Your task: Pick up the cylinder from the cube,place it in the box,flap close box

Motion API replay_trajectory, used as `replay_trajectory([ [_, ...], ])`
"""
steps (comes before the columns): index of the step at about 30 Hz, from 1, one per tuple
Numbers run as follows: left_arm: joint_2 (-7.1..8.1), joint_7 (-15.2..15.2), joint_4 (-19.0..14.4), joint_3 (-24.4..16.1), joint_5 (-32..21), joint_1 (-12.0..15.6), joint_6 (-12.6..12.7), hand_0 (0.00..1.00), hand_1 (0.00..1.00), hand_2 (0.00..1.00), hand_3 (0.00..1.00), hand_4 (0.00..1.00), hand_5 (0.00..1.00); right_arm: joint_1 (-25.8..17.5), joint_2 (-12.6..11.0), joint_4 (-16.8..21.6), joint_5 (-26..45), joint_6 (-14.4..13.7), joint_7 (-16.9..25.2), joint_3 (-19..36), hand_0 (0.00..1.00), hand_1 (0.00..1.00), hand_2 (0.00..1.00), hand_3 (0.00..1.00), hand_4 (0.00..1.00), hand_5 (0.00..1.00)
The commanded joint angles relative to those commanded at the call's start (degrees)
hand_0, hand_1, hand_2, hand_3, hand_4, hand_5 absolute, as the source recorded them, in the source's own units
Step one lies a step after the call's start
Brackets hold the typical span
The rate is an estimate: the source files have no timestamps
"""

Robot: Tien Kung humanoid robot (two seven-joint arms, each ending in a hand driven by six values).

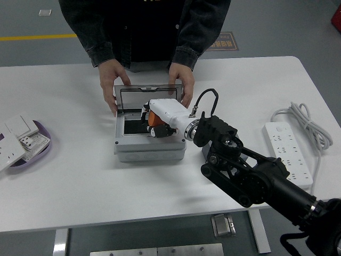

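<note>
Item: grey box (149, 145), standing on the white surface (80, 181), taken here as the landmark. Lid (147, 97): clear-panelled, hinged at the box's far edge, raised near upright; a person's two hands (108, 89) at its far corners hold it up, apparently to keep the opening clear and the box steady. Right hand (157, 121): white-shelled, black-fingered, reaching from the box's right over its open cavity, palm turned down, fingers curled and clamped on the orange cylinder (153, 118). Cylinder: inside the hand, low within the box's opening; whether it touches the dark floor of the box cannot be told. Judged stage: placing step, release not yet made; lid closing remains. Left hand: not visible. No cube is distinguishable. To the box's left, near the surface's edge: a purple tray (40, 148) carrying white wall-switch plates (18, 138). To the box's right, well apart: a white power strip (290, 153) with coiled cable. Risk, as judged: fingers may foul the box wall on withdrawal, or the lid may fall if the person lets go.
</note>
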Motion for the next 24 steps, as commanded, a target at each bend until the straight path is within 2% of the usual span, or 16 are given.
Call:
replay_trajectory([
  [6, 0.10, 0.05, 0.00, -0.13, 0.07, 0.03, 0.08, 0.606, 0.583, 0.559, 0.599, 0.668, 0.294, 0.37, 0.00, -0.95, -0.43, -0.17, 1.44, -0.26, 0.049, 0.196, 0.216, 0.210, 0.002, 0.002],
  [7, 0.08, 0.05, 0.00, -0.11, 0.07, 0.01, 0.07, 0.605, 0.582, 0.559, 0.599, 0.667, 0.295, 0.43, 0.00, -1.07, -0.48, -0.08, 1.55, -0.37, 0.255, 0.349, 0.392, 0.444, 0.206, 0.002],
  [12, 0.03, -0.01, 0.00, -0.11, 0.12, -0.09, 0.01, 0.605, 0.582, 0.559, 0.599, 0.667, 0.295, 0.61, 0.00, -1.42, -0.73, 0.28, 1.51, -0.86, 0.255, 0.349, 0.392, 0.444, 0.206, 0.002],
  [13, 0.05, 0.00, 0.00, -0.14, 0.17, -0.11, -0.01, 0.605, 0.583, 0.558, 0.599, 0.667, 0.294, 0.63, 0.00, -1.44, -0.85, 0.42, 1.37, -0.94, 0.689, 0.636, 0.599, 0.661, 0.413, 0.016],
  [18, 0.27, -0.04, 0.00, -0.32, 0.27, -0.34, -0.03, 0.605, 0.583, 0.558, 0.599, 0.667, 0.294, 0.48, 0.00, -1.41, -1.44, 1.17, 0.49, -0.64, 0.689, 0.636, 0.599, 0.661, 0.413, 0.016],
  [19, 0.31, -0.05, 0.00, -0.34, 0.29, -0.36, -0.03, 0.606, 0.583, 0.558, 0.599, 0.667, 0.295, 0.45, 0.00, -1.40, -1.54, 1.25, 0.38, -0.54, 0.756, 0.659, 0.657, 0.687, 0.567, 0.141],
  [24, 0.33, -0.04, 0.00, -0.33, 0.31, -0.39, -0.05, 0.606, 0.583, 0.558, 0.599, 0.667, 0.295, 0.33, 0.00, -1.31, -1.64, 1.14, 0.35, -0.29, 0.756, 0.659, 0.657, 0.687, 0.567, 0.141],
])
